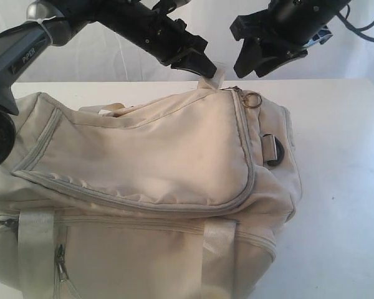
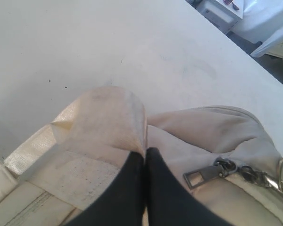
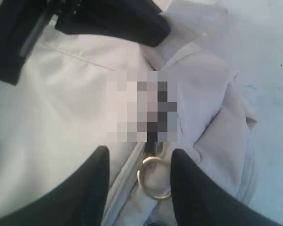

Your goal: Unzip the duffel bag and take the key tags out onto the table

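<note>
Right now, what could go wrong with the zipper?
The right gripper hangs open above the ring; closing off-centre, it could pinch the bag instead. The left gripper holds the strap with its fingertips only, so the strap might slip out when the zipper is pulled.

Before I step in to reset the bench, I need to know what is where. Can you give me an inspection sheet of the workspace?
Surface: white table, plain; the bag covers much of what is in view.
Job's things: duffel bag lies on the table with its main zipper closed and the pull ring at the end near the grippers; key tags not seen.
Clutter: nothing seen.
Grippers: left gripper is shut on a webbing tab at the bag's end; right gripper is open, a finger on either side of the pull ring.
Cables: dark cable behind the right arm, above the table.
Surroundings: white furniture beyond the table's far edge.
</note>
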You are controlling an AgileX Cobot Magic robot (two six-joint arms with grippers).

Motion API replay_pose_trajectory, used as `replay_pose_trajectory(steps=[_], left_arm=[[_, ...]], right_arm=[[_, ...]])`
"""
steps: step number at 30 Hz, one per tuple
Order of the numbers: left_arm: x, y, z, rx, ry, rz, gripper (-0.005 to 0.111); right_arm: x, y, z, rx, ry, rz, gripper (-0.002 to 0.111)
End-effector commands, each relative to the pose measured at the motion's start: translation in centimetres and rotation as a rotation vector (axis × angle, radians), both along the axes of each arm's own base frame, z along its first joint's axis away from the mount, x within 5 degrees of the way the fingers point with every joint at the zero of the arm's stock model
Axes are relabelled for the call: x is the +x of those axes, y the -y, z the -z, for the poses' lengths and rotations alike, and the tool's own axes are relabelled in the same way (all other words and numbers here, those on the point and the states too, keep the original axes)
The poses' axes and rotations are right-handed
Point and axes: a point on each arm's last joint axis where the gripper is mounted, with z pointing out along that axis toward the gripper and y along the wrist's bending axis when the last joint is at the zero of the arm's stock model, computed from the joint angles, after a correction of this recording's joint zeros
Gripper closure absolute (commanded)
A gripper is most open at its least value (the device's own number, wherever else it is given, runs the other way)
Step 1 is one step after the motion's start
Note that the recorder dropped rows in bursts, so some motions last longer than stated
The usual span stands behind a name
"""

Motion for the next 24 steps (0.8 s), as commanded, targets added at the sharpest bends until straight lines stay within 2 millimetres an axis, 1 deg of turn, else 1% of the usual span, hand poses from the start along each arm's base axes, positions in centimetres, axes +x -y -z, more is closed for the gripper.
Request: replay_pose_trajectory(steps=[1,5,9,11,16,18,24], left_arm=[[-0.6,0.0,-1.5,-0.038,0.011,0.016,0.107],[-0.6,0.0,-1.5,-0.038,0.011,0.016,0.107],[-0.6,0.0,-1.5,-0.038,0.011,0.016,0.107],[-0.6,0.0,-1.5,-0.038,0.011,0.016,0.107],[-0.6,0.0,-1.5,-0.039,0.010,0.017,0.107],[-0.6,0.0,-1.5,-0.039,0.010,0.017,0.107],[-0.6,0.0,-1.5,-0.039,0.010,0.017,0.107]], right_arm=[[-0.8,0.3,1.5,-0.008,-0.063,0.010,0.068],[-1.0,0.3,2.4,-0.012,-0.092,0.006,0.068],[-1.1,0.3,2.2,-0.011,-0.086,0.001,0.068],[-1.2,0.4,2.0,-0.010,-0.080,0.006,0.064],[-1.4,1.0,1.5,-0.013,-0.065,0.019,0.051],[-1.3,1.2,1.6,-0.011,-0.068,0.023,0.050],[-1.3,1.1,2.7,-0.006,-0.092,0.030,0.050]])
